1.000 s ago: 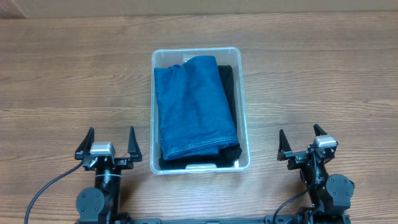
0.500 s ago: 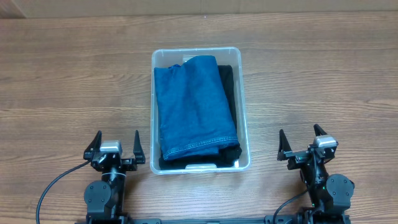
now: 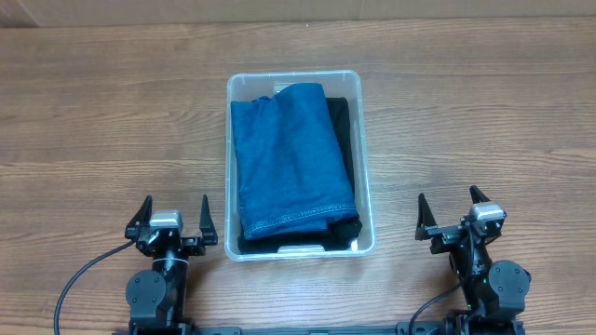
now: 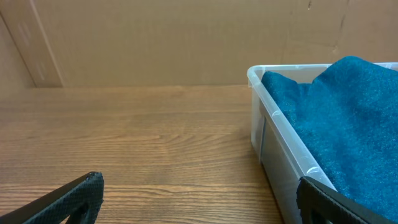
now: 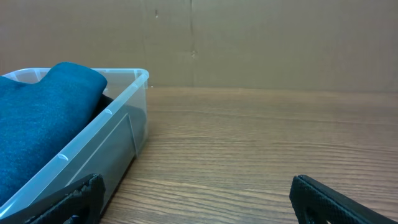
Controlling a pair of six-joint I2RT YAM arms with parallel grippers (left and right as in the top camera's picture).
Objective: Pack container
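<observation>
The container (image 3: 364, 163), a clear plastic bin, stands in the middle of the table. A folded blue cloth (image 3: 291, 160) lies in it on top of a black cloth (image 3: 341, 116). My left gripper (image 3: 171, 216) is open and empty, just left of the bin's near corner. My right gripper (image 3: 451, 209) is open and empty, to the right of the bin. The left wrist view shows the bin's wall (image 4: 273, 140) and the blue cloth (image 4: 339, 118) at the right, between open fingers (image 4: 200, 199). The right wrist view shows the bin (image 5: 118, 130) at the left, fingers (image 5: 196, 199) open.
The wooden table (image 3: 112, 112) stretches on all sides of the bin. A brown cardboard wall (image 4: 155, 37) stands behind the table's far edge. A black cable (image 3: 79, 279) runs from the left arm's base.
The left gripper has moved a little to the right and nearer the front edge, ending beside the bin's near left corner. The right arm has not moved.
</observation>
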